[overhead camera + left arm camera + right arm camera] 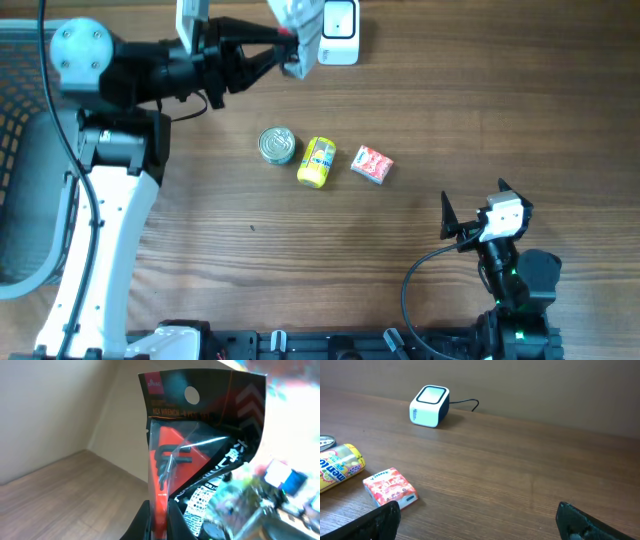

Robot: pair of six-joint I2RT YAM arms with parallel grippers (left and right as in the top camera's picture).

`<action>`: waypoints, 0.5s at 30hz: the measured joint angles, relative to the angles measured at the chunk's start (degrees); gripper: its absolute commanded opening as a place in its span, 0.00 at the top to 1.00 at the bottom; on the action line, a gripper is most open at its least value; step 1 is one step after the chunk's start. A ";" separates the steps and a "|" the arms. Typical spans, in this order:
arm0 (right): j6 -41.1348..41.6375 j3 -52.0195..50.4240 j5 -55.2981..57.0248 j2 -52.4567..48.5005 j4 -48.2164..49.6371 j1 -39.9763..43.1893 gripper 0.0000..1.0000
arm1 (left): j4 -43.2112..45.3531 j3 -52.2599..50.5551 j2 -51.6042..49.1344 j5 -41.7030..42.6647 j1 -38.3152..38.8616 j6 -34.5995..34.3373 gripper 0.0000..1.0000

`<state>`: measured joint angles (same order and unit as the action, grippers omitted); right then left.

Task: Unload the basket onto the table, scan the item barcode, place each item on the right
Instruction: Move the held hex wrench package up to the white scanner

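A brown wooden table (450,100) fills the overhead view, with a pale wall behind it in the wrist views. At the top centre of the overhead frame sits a small white scanner (340,25) with its cable trailing off behind.

The left gripper (288,52) reaches in from the upper left and is clamped on a packet of hex wrenches (300,18). It holds the packet off the table, high up and clear of the scanner. In the left wrist view the packet (200,435) stands upright, pinched near its lower edge. A white label with small print shows on the lower part of the side facing that camera.

The right gripper (468,225) rests at the lower right with its jaws wide apart and nothing between them, well away from everything.

In the middle of the table lie a tin can (277,145), a yellow tube (317,162) and a pink box (371,165) in a row, none of them held.

Picking up looks done but the packet is not yet at the scanner, so the task seems partway along. What is left is bringing the barcode to the scanner's window and getting a read. Whether the code faces that window now, I cannot tell.
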<state>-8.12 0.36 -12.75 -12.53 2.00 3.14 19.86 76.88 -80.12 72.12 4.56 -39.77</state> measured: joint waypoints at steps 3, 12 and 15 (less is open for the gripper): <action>0.00 0.00 0.00 0.00 -0.07 0.00 0.00 | -0.42 -0.02 -3.37 -4.11 0.02 0.02 0.96; 0.00 0.00 0.00 0.00 -0.09 0.00 0.00 | -6.34 -0.02 -13.40 -24.61 0.39 0.04 0.96; 0.00 0.00 0.00 0.00 -0.09 0.00 0.01 | -10.29 -0.02 -14.12 -33.88 1.90 1.88 0.96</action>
<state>-8.12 0.36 -12.75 -12.53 1.91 3.14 9.56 76.86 -94.24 38.24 6.46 -37.89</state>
